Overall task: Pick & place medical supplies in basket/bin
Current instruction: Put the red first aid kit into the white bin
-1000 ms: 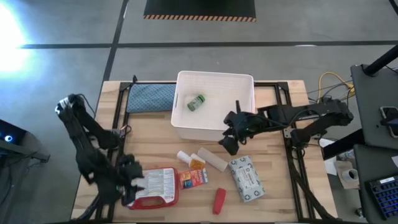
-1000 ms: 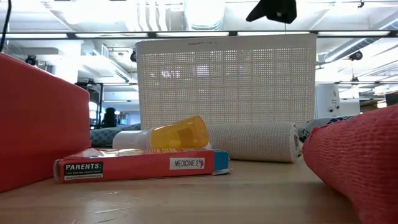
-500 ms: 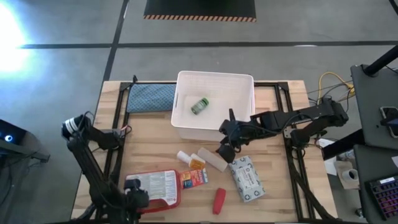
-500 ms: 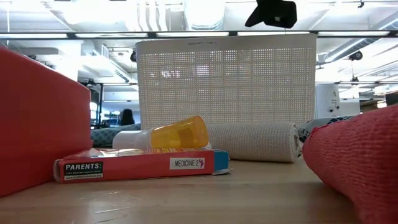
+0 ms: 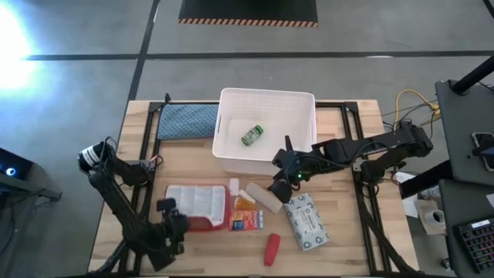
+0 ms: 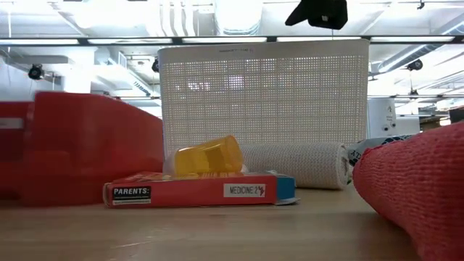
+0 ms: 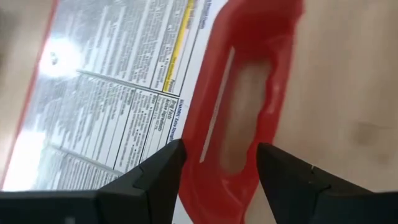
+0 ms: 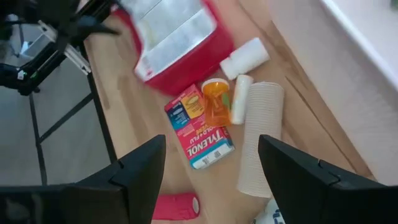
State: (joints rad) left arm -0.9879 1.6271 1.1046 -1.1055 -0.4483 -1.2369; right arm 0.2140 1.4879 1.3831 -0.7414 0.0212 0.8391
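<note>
- Between left gripper's fingers, gripped: red case (image 5: 194,207) handle.
- Below right gripper (image 8: 211,168), fingers apart, empty: beige roll (image 8: 258,134); bin (image 5: 266,104) behind.
- Step: picking; next, likely set case down, open.

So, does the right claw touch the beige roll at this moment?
Apart. The low view shows the right claw hanging up near the top edge of the white bin, with open space between it and the beige roll lying below.

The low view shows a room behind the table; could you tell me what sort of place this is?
Probably an industrial lab or workshop: exposed ceiling ducts, long strip lights, and a bare concrete floor around the wooden table.
</note>
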